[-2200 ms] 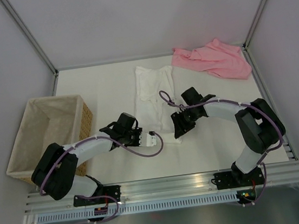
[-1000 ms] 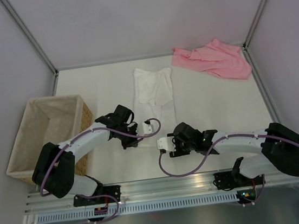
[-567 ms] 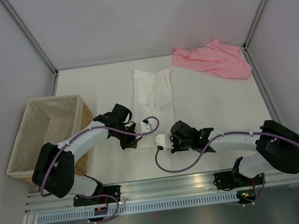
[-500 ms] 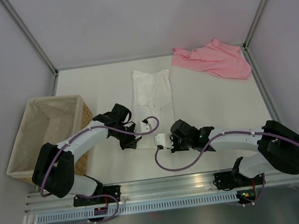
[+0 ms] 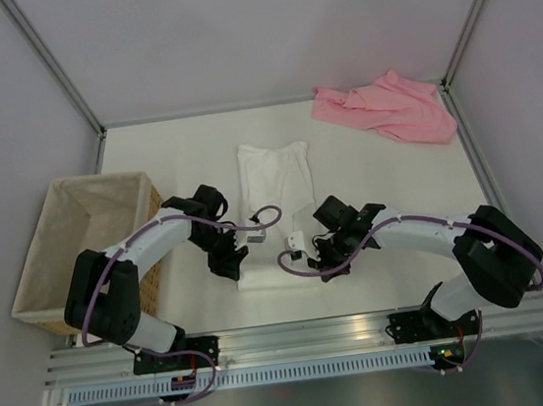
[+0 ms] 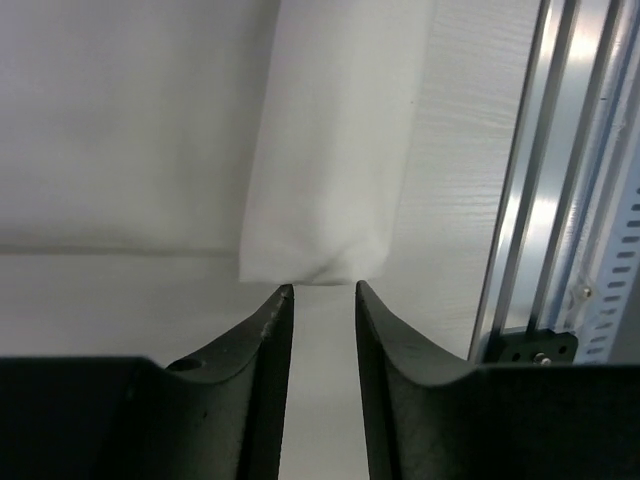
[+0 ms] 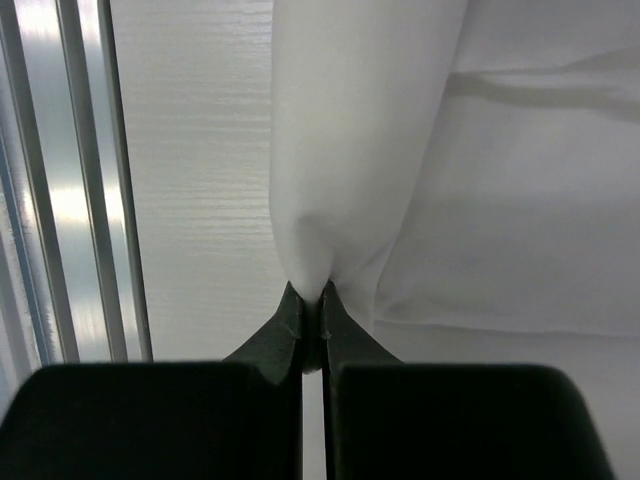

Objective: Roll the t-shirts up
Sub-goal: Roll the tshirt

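The white t-shirt lies as a narrow strip in the middle of the table, its near end wound into a roll. My right gripper is shut on the roll's right end, and the cloth is pinched between its tips. My left gripper sits at the roll's left end, slightly open, its tips just short of the cloth and holding nothing. The pink t-shirt lies crumpled at the back right, away from both arms.
A cloth-lined wicker basket stands at the left, beside the left arm's elbow. An aluminium rail runs along the near table edge, close in front of the roll. Frame posts stand at the back corners.
Both grippers moved toward the near edge. The right gripper shut on the roll's right end. The left gripper has opened off its end.
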Motion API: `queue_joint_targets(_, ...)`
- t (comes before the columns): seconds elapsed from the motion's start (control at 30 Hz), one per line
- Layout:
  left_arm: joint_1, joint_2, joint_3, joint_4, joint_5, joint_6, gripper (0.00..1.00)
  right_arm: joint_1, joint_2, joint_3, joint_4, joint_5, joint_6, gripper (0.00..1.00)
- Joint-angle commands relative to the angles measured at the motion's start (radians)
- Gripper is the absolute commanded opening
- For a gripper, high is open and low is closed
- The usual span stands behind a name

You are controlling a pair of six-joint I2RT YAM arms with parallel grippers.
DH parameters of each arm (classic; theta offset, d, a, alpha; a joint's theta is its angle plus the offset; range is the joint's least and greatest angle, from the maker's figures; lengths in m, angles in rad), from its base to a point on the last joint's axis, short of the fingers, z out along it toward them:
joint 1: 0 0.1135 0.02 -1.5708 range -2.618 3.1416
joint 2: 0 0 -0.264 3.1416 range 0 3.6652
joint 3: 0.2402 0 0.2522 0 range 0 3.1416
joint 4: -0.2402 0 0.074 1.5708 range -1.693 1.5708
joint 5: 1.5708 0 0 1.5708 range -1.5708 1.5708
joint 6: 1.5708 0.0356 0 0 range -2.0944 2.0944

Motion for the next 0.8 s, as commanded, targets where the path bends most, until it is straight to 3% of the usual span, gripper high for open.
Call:
queue_joint_targets(0.0,0.006,-0.08,-0.003,0.123,-0.043,-0.028,0.37,-0.046,0.061,0.067,-0.041,-0.165,-0.037,0.0)
queue_joint_targets(0.07,0.006,-0.158,-0.017,0.154,-0.075,-0.031,0.39,-0.069,0.091,0.098,-0.063,-0.214,-0.053,0.0)
queue_joint_targets(0.13,0.004,-0.217,-0.039,0.193,-0.056,-0.017,0.51,-0.09,0.11,0.124,-0.083,-0.242,-0.057,0.0)
queue_joint_targets(0.17,-0.006,-0.264,-0.066,0.205,-0.057,-0.011,0.65,-0.096,0.119,0.128,-0.084,-0.259,-0.048,0.0)
queue_joint_targets(0.4,-0.078,-0.326,-0.17,0.273,-0.072,0.0,0.7,-0.146,0.153,0.151,-0.084,-0.3,-0.036,0.0)
queue_joint_targets(0.6,-0.124,-0.234,-0.22,0.335,-0.127,-0.002,0.76,-0.162,0.174,0.159,-0.069,-0.308,-0.02,0.0)
queue_joint_targets(0.73,-0.124,-0.177,-0.217,0.379,-0.152,-0.025,0.7,-0.169,0.183,0.161,-0.067,-0.305,-0.017,0.0)
queue_joint_targets(0.77,-0.124,-0.166,-0.215,0.377,-0.155,-0.033,0.52,-0.172,0.185,0.162,-0.07,-0.305,-0.016,0.0)
